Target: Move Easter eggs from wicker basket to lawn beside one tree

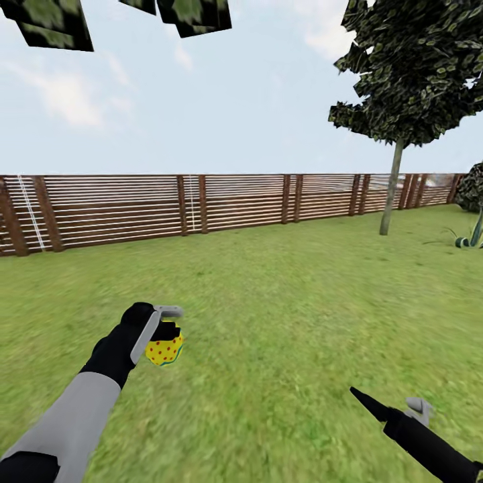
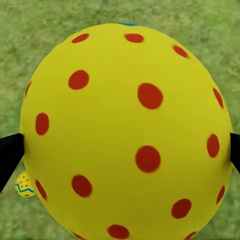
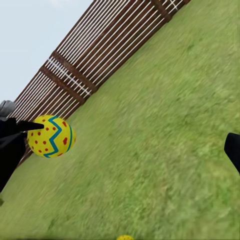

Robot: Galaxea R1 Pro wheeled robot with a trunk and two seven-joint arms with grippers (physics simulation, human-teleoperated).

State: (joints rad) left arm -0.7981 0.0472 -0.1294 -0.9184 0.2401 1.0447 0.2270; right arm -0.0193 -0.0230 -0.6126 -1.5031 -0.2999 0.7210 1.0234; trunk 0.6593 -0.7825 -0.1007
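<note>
Lawn (image 1: 288, 302) seen spread wide, bounded by slatted wooden fence (image 1: 235, 201). Tree (image 1: 392, 194) with grey trunk stood far right near fence. Left gripper (image 1: 164, 329) seen held above grass, fingers clamped on red-dotted yellow egg (image 1: 164, 351); same egg (image 2: 127, 135) seen between dark fingertips in left wrist view. Second small egg (image 2: 24, 183) seen lying on grass below. Right gripper (image 1: 396, 404) low at right, fingers spread apart, nothing between them.

Pale sky (image 1: 221, 100) w/ clouds — small plant (image 1: 469, 236).
</note>
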